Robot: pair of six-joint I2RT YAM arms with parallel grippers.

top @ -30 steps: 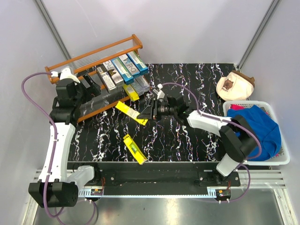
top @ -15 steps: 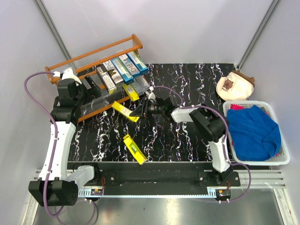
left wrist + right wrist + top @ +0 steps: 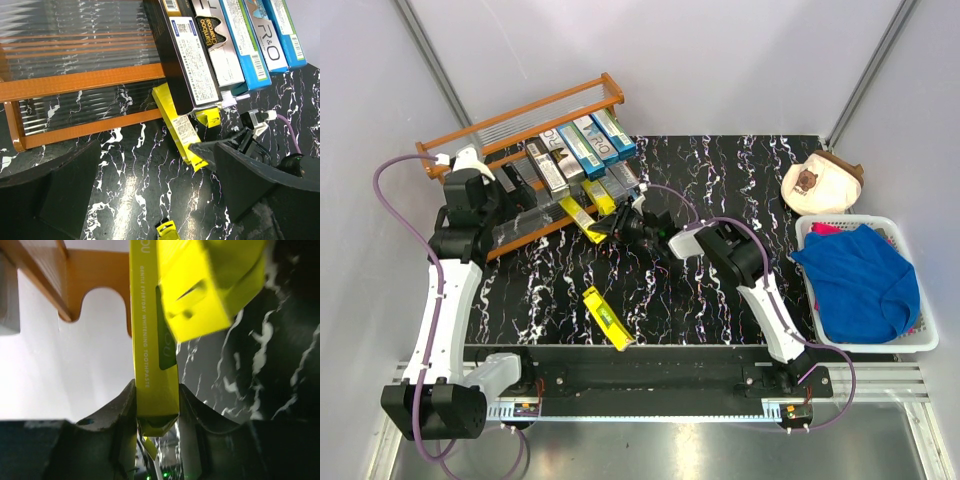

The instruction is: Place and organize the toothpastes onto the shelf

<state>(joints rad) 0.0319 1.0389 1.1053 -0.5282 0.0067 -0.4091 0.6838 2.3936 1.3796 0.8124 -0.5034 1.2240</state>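
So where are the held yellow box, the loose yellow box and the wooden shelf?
held yellow box (image 3: 146, 340): right wrist view, its printed side.
loose yellow box (image 3: 607, 318): top view, its middle.
shelf (image 3: 85, 83): left wrist view, wooden rail.

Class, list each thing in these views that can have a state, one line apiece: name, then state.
left tool, open, holding nothing.
right tool, shut on the held yellow carton.
held yellow carton, gripped at one end, pointing toward the shelf.
loose yellow carton, lying flat on the table, untouched.
shelf, part-filled.
shelved cartons, lying side by side.
white basket, holding a blue cloth.
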